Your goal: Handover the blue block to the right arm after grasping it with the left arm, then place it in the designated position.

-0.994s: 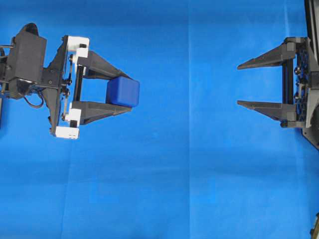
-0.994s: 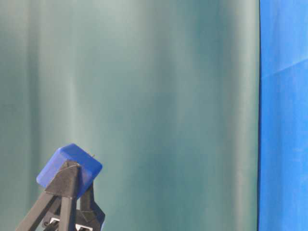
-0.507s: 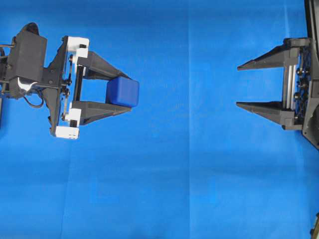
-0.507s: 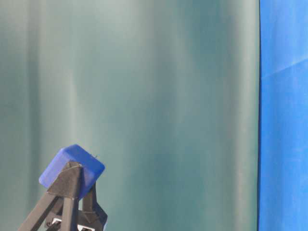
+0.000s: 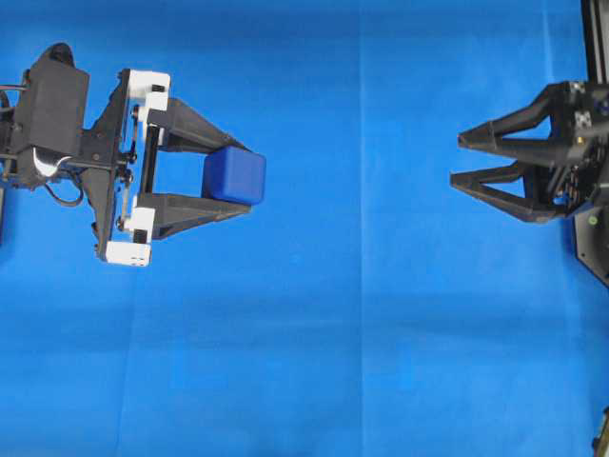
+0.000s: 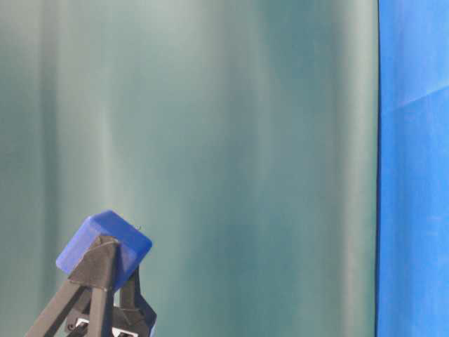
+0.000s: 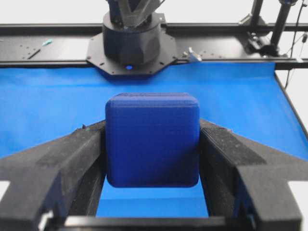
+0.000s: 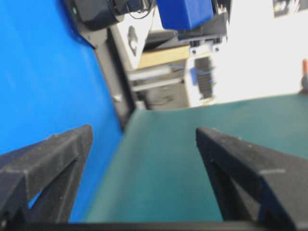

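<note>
Block (image 5: 235, 176), dark blue, rounded at the edges, pinched between the two black fingers (image 5: 195, 129) of the left gripper (image 5: 233, 177), close to their tips, held up off the blue cloth (image 5: 314, 333) on the left side of the overhead view. Seen from the left wrist as a square face (image 7: 152, 139) filling the gap between the fingers, both pads pressed flat against its sides. Seen from table level perched at the top of the fingers (image 6: 95, 270), tilted, one corner highest, against a teal backdrop (image 6: 245, 154).

Left gripper pointed toward the middle of the cloth, white blocks (image 5: 145, 84) at both ends of its rail, black wrist housing (image 5: 52, 105) behind.

Right gripper (image 5: 457, 160) at the right edge of the overhead view, well apart from the block, tips aimed back toward it across bare cloth. Fingers (image 5: 504, 124) spread, nothing between them. Rolled about its own axis, so the two fingers looked stacked close together from above rather than laid side by side. From the right wrist, both fingers (image 8: 45, 159) wide apart at the bottom of a tilted picture, with the block (image 8: 185, 13) and the left gripper small and blurred at the top edge.

Black arm base (image 7: 132, 41) and frame rails beyond the cloth's far edge in the left wrist view.
</note>
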Action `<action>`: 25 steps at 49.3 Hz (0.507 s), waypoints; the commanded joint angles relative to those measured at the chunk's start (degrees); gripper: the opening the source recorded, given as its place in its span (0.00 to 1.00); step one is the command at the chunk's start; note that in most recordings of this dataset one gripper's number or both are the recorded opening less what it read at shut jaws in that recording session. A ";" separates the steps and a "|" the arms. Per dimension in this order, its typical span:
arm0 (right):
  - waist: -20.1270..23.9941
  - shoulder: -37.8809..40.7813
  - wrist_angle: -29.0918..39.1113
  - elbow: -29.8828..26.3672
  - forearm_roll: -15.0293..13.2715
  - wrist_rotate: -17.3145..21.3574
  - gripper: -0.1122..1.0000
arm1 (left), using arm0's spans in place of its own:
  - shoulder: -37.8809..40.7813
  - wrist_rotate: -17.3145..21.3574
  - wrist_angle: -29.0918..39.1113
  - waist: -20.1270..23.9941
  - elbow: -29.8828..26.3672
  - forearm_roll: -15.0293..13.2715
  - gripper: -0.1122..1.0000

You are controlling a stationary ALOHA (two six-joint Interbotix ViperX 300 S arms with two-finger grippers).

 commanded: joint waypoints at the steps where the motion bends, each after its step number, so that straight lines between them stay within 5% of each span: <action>1: -0.09 0.26 -0.62 -1.67 -2.46 -1.67 0.95 | -0.70 -0.09 -0.62 0.18 -0.70 -0.09 0.54; 25: -0.09 0.44 -2.11 -1.76 -4.13 -2.99 0.95 | -0.70 -0.09 -0.53 0.18 -0.70 -0.09 0.54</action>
